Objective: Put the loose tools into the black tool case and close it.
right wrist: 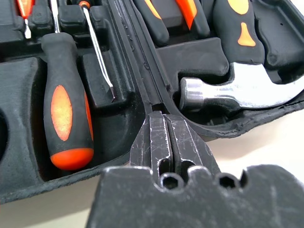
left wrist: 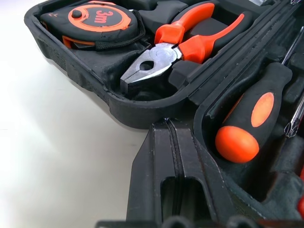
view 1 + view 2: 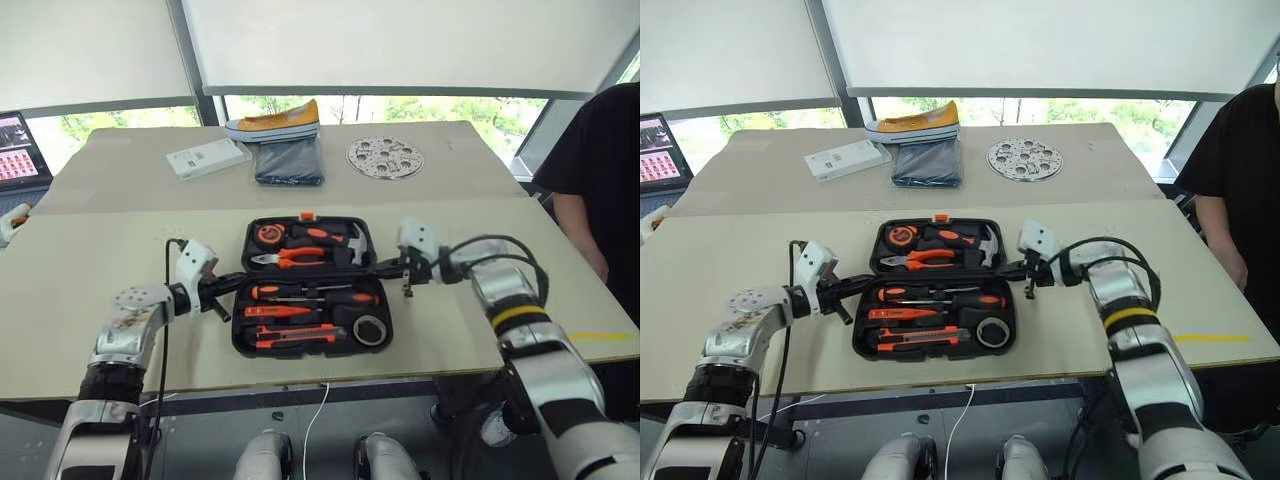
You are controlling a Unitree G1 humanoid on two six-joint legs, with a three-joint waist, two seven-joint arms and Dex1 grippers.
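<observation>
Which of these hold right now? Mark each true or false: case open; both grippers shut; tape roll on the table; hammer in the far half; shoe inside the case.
1. The black plastic clamshell tool case lies open. True.
2. The left gripper and right gripper are shut. True.
3. The small black tape roll lies loose on the table. False: it sits in the case's near half.
4. The steel-headed hammer sits in the far half. True.
5. The yellow shoe is inside the case. False: it rests on the far table.

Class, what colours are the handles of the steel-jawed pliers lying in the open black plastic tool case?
Orange with black, clearest in the left wrist view: steel-jawed pliers in the black plastic tool case.
</observation>
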